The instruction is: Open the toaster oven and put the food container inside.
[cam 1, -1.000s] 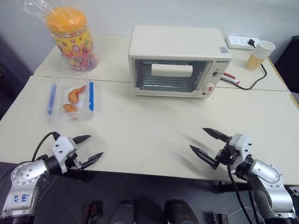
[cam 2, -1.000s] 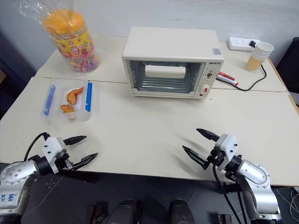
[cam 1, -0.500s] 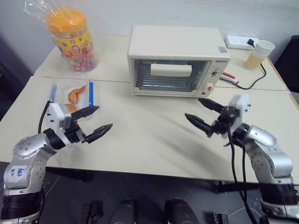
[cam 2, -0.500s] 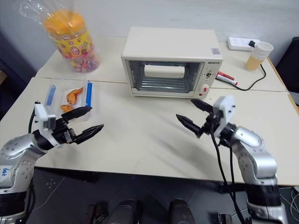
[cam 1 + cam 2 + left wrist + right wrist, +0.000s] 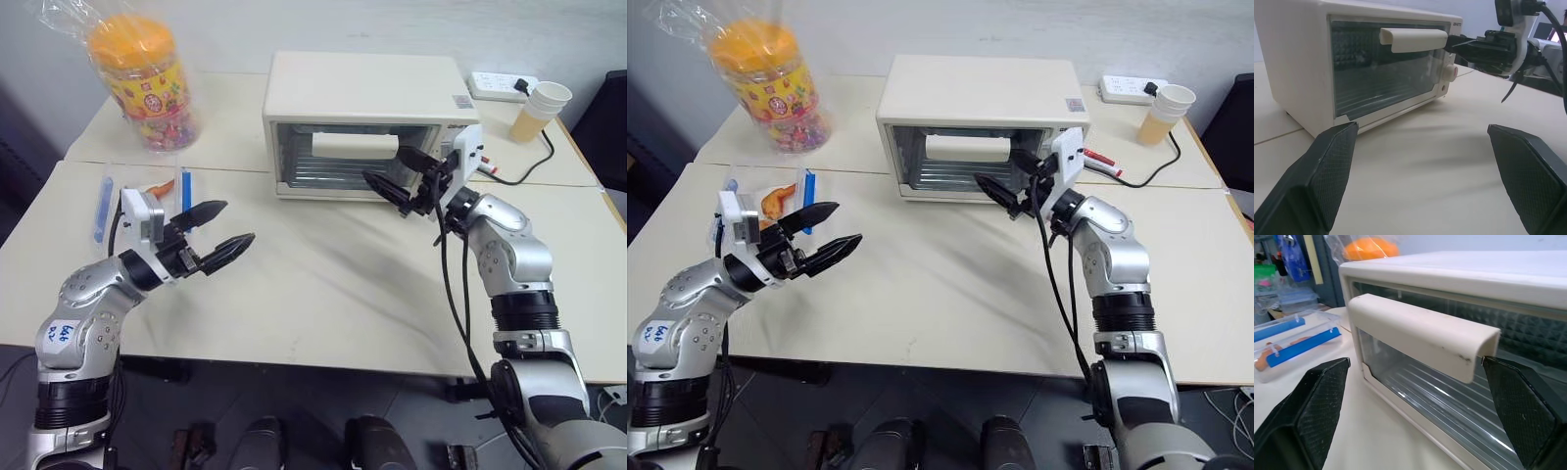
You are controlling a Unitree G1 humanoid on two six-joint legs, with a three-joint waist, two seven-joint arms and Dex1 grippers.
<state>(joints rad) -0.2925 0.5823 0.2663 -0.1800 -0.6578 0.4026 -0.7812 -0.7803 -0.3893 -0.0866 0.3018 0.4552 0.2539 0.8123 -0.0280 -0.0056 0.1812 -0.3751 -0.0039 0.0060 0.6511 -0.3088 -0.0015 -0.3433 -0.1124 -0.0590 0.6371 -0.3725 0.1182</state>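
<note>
Cream-coloured and wide, the surface (image 5: pixel 323 294) carries everything within the two arms' reach. At its far left stands a tall clear snack jar with an orange lid (image 5: pixel 145 78), set back where it hinders nothing. Nearer lies the small clear rectangular food container with blue side clips (image 5: pixel 147 201), orange-brown fried pieces showing through its lid; it rests flat on the surface, untouched. The left pincer (image 5: pixel 216 238) hangs just beside it with its black fingers spread wide and nothing between them, pointing toward the middle, probably waiting its turn until the door is down. In the centre sits the cream-white boxy toaster oven (image 5: pixel 364 98), its glass door shut and the pale bar handle (image 5: pixel 1422 335) across the top of the glass. The right pincer (image 5: pixel 394 176) is raised in front of that door, jaws fully apart and empty, one finger either side of the handle's line, well placed to close on it and pull the door down. Far right, a paper cup (image 5: pixel 542 111) and a white power strip (image 5: pixel 502 86) lie clear of the work.
</note>
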